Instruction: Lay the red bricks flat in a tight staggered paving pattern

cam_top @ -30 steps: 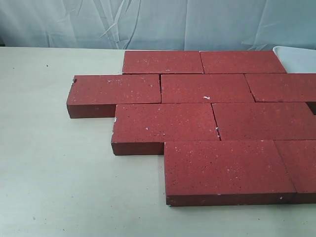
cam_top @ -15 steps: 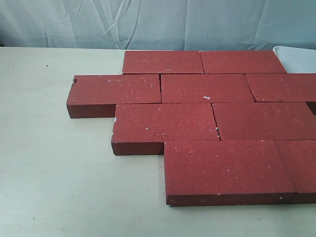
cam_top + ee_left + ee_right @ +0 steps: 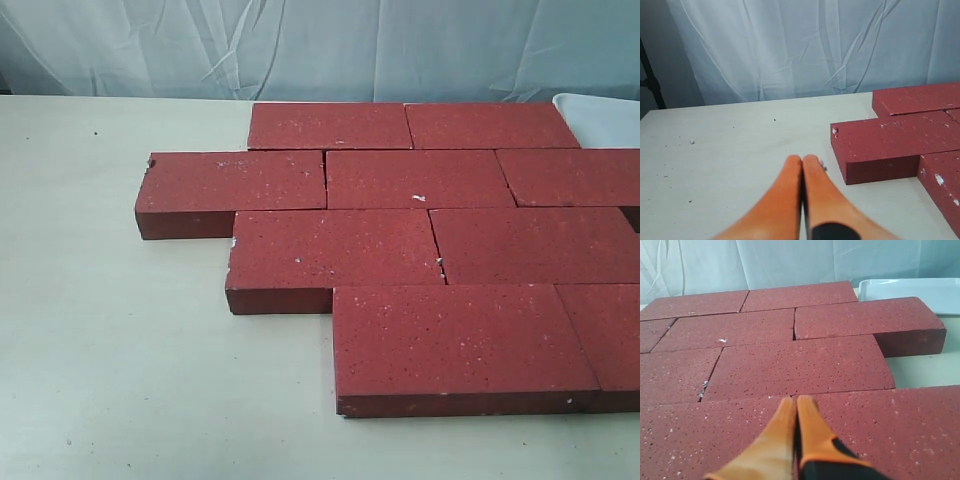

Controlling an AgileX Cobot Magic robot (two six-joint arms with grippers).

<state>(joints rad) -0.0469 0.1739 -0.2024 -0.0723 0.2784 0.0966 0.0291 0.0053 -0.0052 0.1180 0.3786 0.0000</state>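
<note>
Basically the finishing stage, by the look of it. The bricks (image 3: 420, 230) lie flat on the surface (image 3: 110, 350) in four offset rows, nine in the exterior view, w/ seams mostly butted.

L pincer (image 3: 802, 161) is clenched on nothing, tips pressed together. It hovers over bare surface just short of the end brick (image 3: 890, 142), which juts out on the left of the pattern. R pincer (image 3: 796, 402) is likewise clenched & empty, well above the near bricks on the right side; it isn't touching the face. Neither arm shows in the exterior view. A white tray (image 3: 910, 290) sits by the back-right brick.

One seam (image 3: 704, 387) w/ crumbs in it looks a touch open; the rest read tight. My guess: laying's done, and what's left is a check or a nudge. Next move, if any, prob. calls for a closed-tip push on a brick's side to shut that seam w/o shifting its neighbours. Otherwise, pull both arms clear.
</note>
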